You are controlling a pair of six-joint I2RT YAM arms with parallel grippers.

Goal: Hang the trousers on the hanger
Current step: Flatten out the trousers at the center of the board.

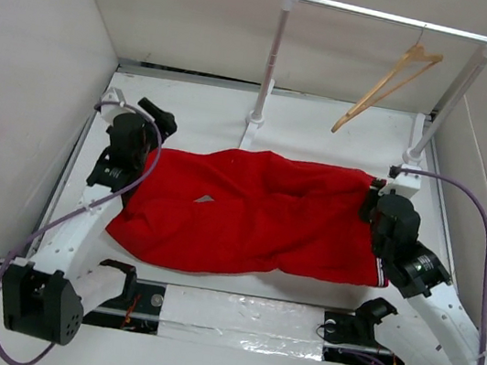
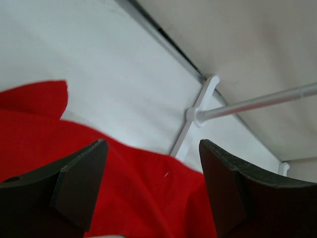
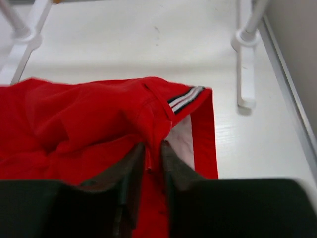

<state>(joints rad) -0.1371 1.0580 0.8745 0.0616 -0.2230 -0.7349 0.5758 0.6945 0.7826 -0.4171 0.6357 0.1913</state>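
Observation:
The red trousers (image 1: pixel 253 210) lie spread across the middle of the table. The wooden hanger (image 1: pixel 387 87) hangs by its hook from the white rail at the back right. My right gripper (image 3: pixel 153 148) is shut on a fold of the trousers (image 3: pixel 89 119) near the striped waistband (image 3: pixel 185 98), where pale lining shows; in the top view it sits at the trousers' right end (image 1: pixel 378 209). My left gripper (image 2: pixel 151 173) is open above the trousers (image 2: pixel 143 193), nothing between its jaws; in the top view it is at the trousers' left end (image 1: pixel 144 134).
The white clothes rail (image 1: pixel 390 19) stands at the back on two posts with flat feet (image 1: pixel 251 133); both feet show in the right wrist view (image 3: pixel 244 74). White walls close in the table on three sides. A taped strip (image 1: pixel 232 315) lies between the arm bases.

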